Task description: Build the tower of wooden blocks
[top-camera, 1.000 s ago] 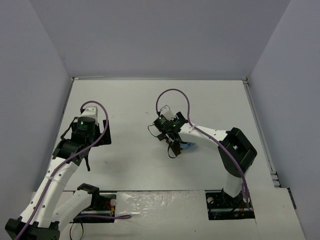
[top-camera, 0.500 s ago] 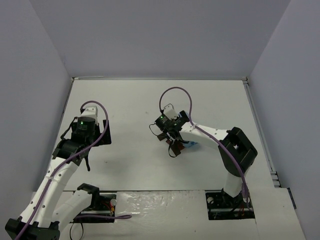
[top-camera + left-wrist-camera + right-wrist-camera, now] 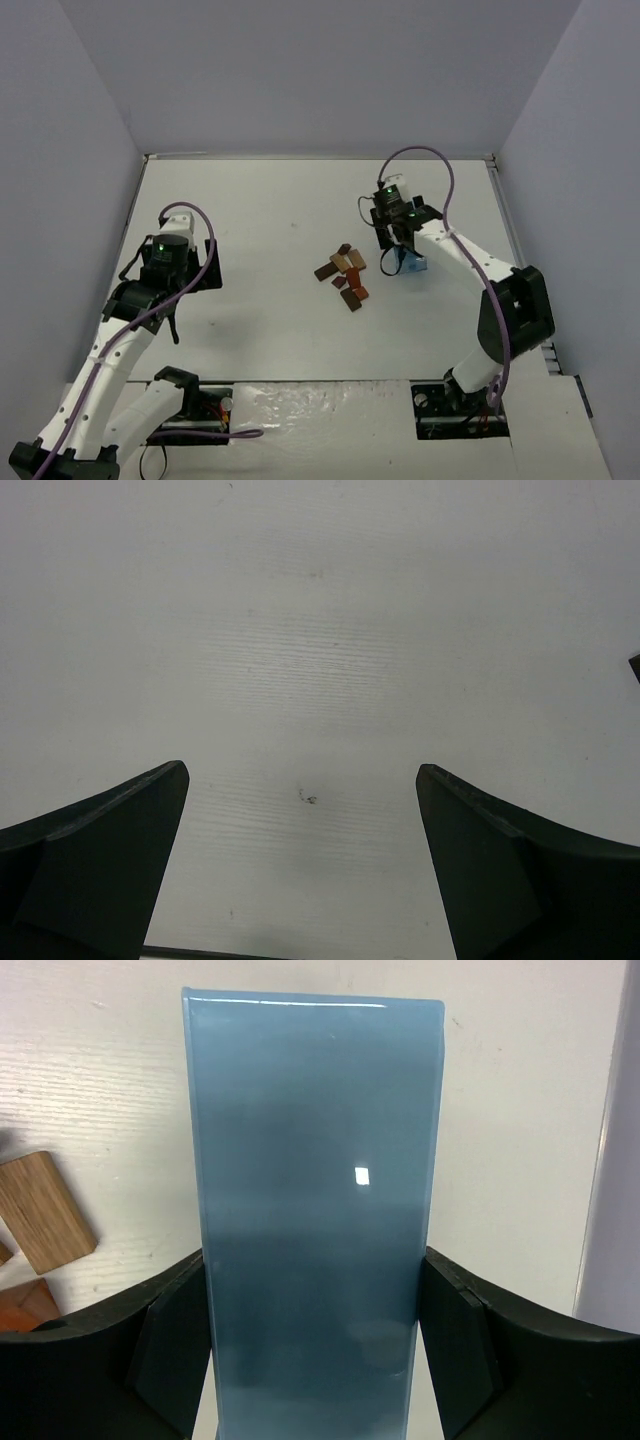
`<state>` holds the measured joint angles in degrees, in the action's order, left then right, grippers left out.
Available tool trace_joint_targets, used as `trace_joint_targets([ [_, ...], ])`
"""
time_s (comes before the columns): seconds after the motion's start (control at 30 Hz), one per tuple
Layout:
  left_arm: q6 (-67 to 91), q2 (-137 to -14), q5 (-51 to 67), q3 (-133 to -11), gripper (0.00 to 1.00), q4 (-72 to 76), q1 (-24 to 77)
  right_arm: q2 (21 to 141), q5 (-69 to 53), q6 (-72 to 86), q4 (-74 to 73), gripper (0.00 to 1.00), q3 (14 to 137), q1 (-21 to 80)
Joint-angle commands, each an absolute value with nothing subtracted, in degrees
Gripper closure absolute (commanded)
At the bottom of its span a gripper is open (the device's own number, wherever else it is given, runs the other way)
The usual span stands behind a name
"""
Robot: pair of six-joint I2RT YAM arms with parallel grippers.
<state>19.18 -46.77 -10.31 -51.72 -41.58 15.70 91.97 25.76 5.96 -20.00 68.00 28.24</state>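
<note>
**A:** How is the left arm (image 3: 115, 345) sitting?

**B:** It is rising from its base at the near left and bending forward, with the wrist tipping downward. The left claw (image 3: 302, 768) is gaping wide. Its two dark fingers (image 3: 105, 860) are standing well apart and gripping nothing.

**A:** And the right arm (image 3: 470, 270)?

**B:** It is climbing from its base at the near right, folding at the elbow, then stretching away and leftward. Its wrist is pointing down too.

**A:** What is the right claw (image 3: 315, 1255) doing?

**B:** It is clamping. Its fingers (image 3: 465, 1345) are pressing against both long sides of a light blue box (image 3: 315, 1140), holding it between them.
</note>
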Motion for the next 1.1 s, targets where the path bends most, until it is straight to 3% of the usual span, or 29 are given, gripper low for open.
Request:
trace_joint_targets([
  [0.0,19.79,-45.55,-10.02,-51.86,0.03,-38.94,15.99,87.95,-0.82,0.97,-18.81,1.00,72.35,17.30],
  [0.17,19.42,-44.47,-9.56,-51.68,0.03,-39.02,16.00,91.32,-20.96,0.53,-17.85,1.00,73.30,8.96],
  [0.5,19.65,-43.08,-8.03,-50.71,0.03,-38.83,16.00,103.04,-39.05,-2.39,-17.24,1.00,77.90,5.54],
  [0.63,19.73,-42.23,-8.31,-50.45,0.03,-38.94,16.00,98.77,-25.77,-3.34,-17.23,1.00,78.44,11.19],
  [0.9,19.86,-42.60,-9.59,-49.63,0.03,-38.46,16.06,93.03,20.94,-0.38,-16.96,1.00,75.44,36.08],
  [1.07,19.78,-43.22,-9.93,-49.98,0.03,-38.36,16.08,94.12,38.53,4.80,-17.10,1.00,71.75,44.63],
])
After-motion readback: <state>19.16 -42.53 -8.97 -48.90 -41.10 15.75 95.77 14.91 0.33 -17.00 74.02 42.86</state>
